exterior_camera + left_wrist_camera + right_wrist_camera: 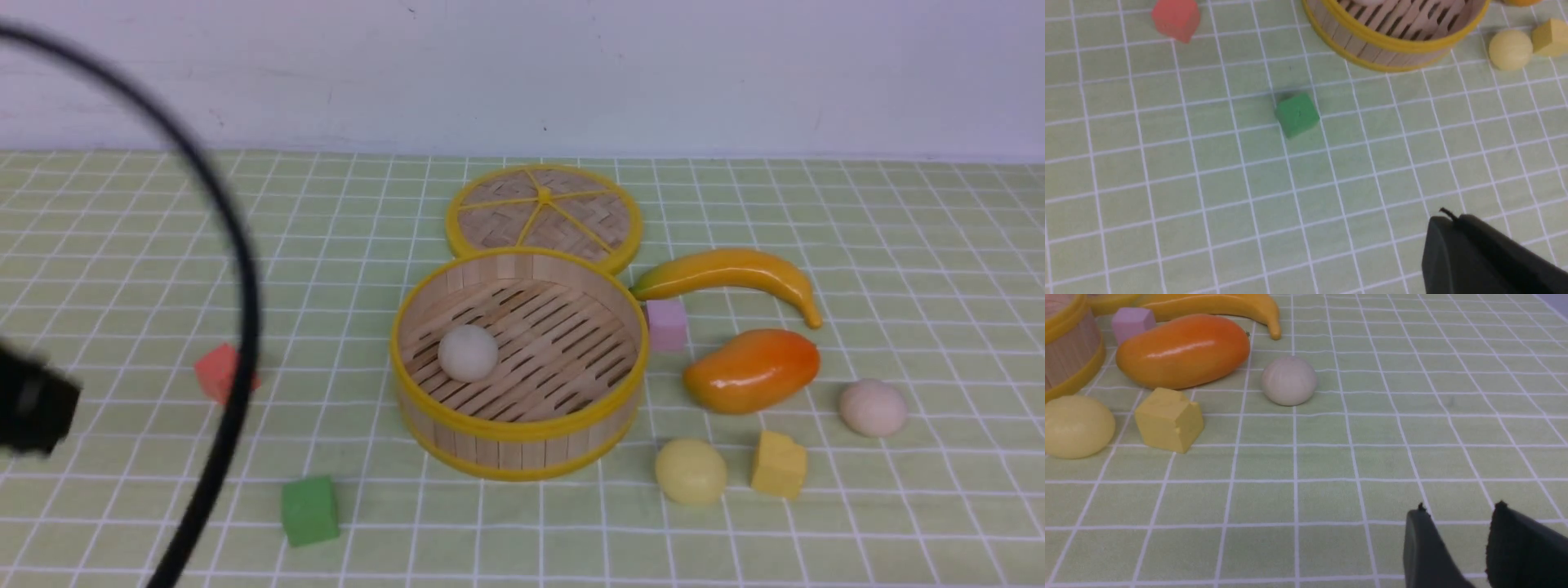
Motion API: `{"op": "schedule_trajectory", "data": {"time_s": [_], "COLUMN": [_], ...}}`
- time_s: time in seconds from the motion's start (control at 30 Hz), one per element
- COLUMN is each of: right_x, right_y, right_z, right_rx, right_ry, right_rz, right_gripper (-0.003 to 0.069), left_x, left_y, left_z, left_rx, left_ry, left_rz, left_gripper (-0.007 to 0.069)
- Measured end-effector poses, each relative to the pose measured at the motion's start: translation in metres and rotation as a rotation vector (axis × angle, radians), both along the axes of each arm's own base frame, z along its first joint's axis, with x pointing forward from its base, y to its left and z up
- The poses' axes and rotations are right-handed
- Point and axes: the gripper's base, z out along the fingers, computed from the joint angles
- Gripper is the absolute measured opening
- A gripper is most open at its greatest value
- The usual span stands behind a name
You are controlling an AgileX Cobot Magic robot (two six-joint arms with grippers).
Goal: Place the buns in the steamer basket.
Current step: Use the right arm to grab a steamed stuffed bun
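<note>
Status: one of three buns is loaded. I see an off-white bun (468, 353) resting on the slatted floor of the steamer basket (519, 433), toward its left side in the front view.

Two buns are outstanding, both on the counter (939, 269) to the robot's right of the basket. The pale yellow bun (691, 471) sits near the basket's front-right wall, just beside the yellow cube (779, 465) with a narrow gap between them. The second off-white bun (873, 407) lies farther right, near the end of the mango (753, 370) but apart from it.

Left claw (1447, 216): jaws pressed together, nothing between them, poised over bare counter. The green cube (1296, 115) lies ahead of it, and the basket wall is beyond that.

Right claw (1458, 508): jaws parted to a moderate gap, empty, low over the counter. The second off-white bun is ahead of it with open counter between.

Assessment: the task is roughly one third complete. I judge the right arm better placed for both outstanding buns. The cube and mango crowd them, so each approach needs a clean line.
</note>
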Motion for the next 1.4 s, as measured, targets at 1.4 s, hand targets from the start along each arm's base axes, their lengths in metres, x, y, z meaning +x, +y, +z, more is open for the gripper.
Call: {"op": "schedule_trajectory", "data": {"time_s": [1.4], "right_x": [0.000], "right_y": [0.000], "right_z": [0.000], "right_rx": [0.000], "right_ry": [0.000], "right_rz": [0.000], "right_gripper": [0.0239], "left_x": [-0.048], "left_y": [0.021], "left_z": [-0.045], "left_rx": [-0.102], "left_ry": [-0.233], "left_rz": [0.012], "left_gripper": [-0.0011]}}
